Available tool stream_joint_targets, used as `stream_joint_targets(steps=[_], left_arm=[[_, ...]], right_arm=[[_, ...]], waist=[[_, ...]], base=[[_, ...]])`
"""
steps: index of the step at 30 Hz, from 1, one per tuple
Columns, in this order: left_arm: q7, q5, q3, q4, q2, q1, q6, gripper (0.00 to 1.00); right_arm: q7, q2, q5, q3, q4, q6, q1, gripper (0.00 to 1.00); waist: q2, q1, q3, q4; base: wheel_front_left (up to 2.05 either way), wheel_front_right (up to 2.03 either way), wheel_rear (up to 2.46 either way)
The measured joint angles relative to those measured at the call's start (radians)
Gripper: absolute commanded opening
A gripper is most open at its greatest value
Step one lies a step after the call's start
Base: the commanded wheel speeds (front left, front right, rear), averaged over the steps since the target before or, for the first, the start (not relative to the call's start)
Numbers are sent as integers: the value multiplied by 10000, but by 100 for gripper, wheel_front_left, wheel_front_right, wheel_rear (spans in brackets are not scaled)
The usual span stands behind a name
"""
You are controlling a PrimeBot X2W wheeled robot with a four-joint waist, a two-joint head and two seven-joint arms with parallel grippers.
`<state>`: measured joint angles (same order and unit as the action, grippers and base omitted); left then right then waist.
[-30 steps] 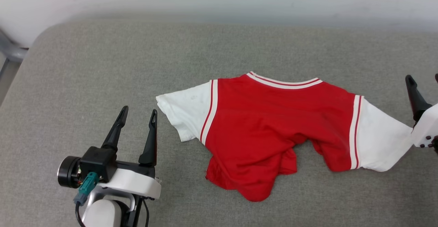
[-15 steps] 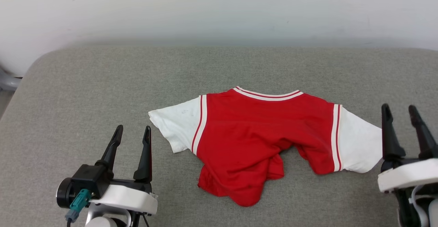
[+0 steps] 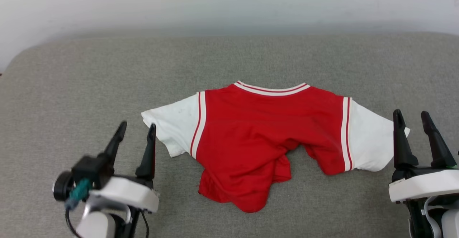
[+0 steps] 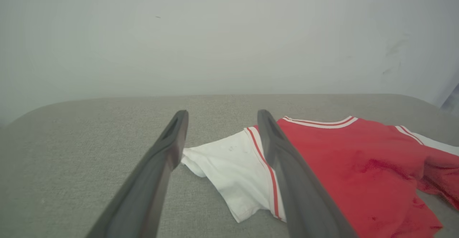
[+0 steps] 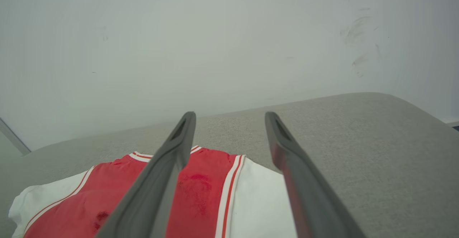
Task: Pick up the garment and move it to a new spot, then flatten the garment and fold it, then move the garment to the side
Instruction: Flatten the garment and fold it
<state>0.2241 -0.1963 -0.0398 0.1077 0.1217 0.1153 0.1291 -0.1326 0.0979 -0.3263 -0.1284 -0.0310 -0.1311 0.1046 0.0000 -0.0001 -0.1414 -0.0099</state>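
Garment (image 3: 265, 130) lies on the middle of the grey cushion (image 3: 89, 87), plain red side up, no lettering visible. The striped collar (image 3: 270, 88) points to the cushion's far edge and both white sleeves are spread out sideways. The sleeve toward the cushion's left end (image 3: 172, 126) lies flat. The sleeve toward the right end (image 3: 369, 141) is also flat, and its outer corner sits behind the right gripper's fingers in the head view. The lower hem (image 3: 244, 184) is not flat: it is bunched and folded under on the near side, with a crumpled lobe toward the cushion's near edge. Left gripper (image 3: 137, 126) is over the near-left part of the cushion with its fingers spread and nothing between them, clear of the fabric. In the left wrist view, cushion and white sleeve show through the gap between those fingers. Right gripper (image 3: 411, 114) is over the near-right part of the cushion, likewise spread and empty. In the right wrist view its fingers frame bare cushion and a strip of red and white cloth. Contact with the cloth cannot be judged there. A pale wall (image 3: 215, 4) rises behind the cushion's far edge.
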Motion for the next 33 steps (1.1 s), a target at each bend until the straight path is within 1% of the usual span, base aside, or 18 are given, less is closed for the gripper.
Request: stream_joint_targets(steps=[2, 3, 5, 8, 10, 14, 17, 20, 24, 28, 33], left_arm=[[-759, -211, -217, 58, 401, 504, 0, 100], [-1321, -313, -370, 132, 648, 779, 0, 100], [-2458, -566, -859, 209, 1329, 1383, 2, 100], [-4126, -1615, -1254, 226, 2104, 2504, 4, 100], [-5413, -2084, -1682, 268, 2729, 3158, 12, 100], [-7937, -3160, -2054, 545, 3624, 4089, 17, 100], [-9269, -3699, -2232, 667, 4117, 4518, 17, 100], [-9986, -4029, -2393, 738, 4468, 4782, 17, 100], [-10130, -3731, -2489, 920, 4867, 4940, -4, 100], [-10050, -3438, -2650, 1254, 4970, 5042, -58, 100], [-10119, -3434, -2817, 1413, 4993, 5043, -58, 100]], right_arm=[[52, 0, 25, -35, 113, 0, 25, 100], [92, 0, 67, -44, 182, 0, 38, 100], [146, -2, 105, -67, 290, 0, 101, 100], [203, -19, 125, -138, 368, 0, 244, 100], [236, -15, 151, -184, 382, 0, 311, 100], [174, -38, 146, -159, 424, 0, 516, 100], [115, -75, 134, -69, 385, 0, 599, 100], [81, -104, 102, -23, 330, 0, 679, 100], [-6, -128, 88, 38, 288, 0, 802, 100], [-56, -140, 88, 92, 215, 0, 859, 100], [-81, -142, 88, 94, 184, 0, 914, 100]], waist=[[0, 1, -204, -66], [0, 1, -318, -95], [0, 1, -554, -152], [0, 1, -930, -238], [0, 1, -1183, -295], [0, 1, -1690, -418], [0, 1, -2015, -548], [0, 2, -2302, -686], [0, 2, -2616, -845], [0, 2, -2814, -963], [0, 1, -2956, -1010]], base=[[0, 0, 0], [0, 0, 0], [0, 0, 0], [0, 0, 0], [0, 0, 0], [0, 0, 0], [0, 0, 0], [0, 0, 0], [0, 0, 0], [0, 0, 0], [0, 0, 0]])
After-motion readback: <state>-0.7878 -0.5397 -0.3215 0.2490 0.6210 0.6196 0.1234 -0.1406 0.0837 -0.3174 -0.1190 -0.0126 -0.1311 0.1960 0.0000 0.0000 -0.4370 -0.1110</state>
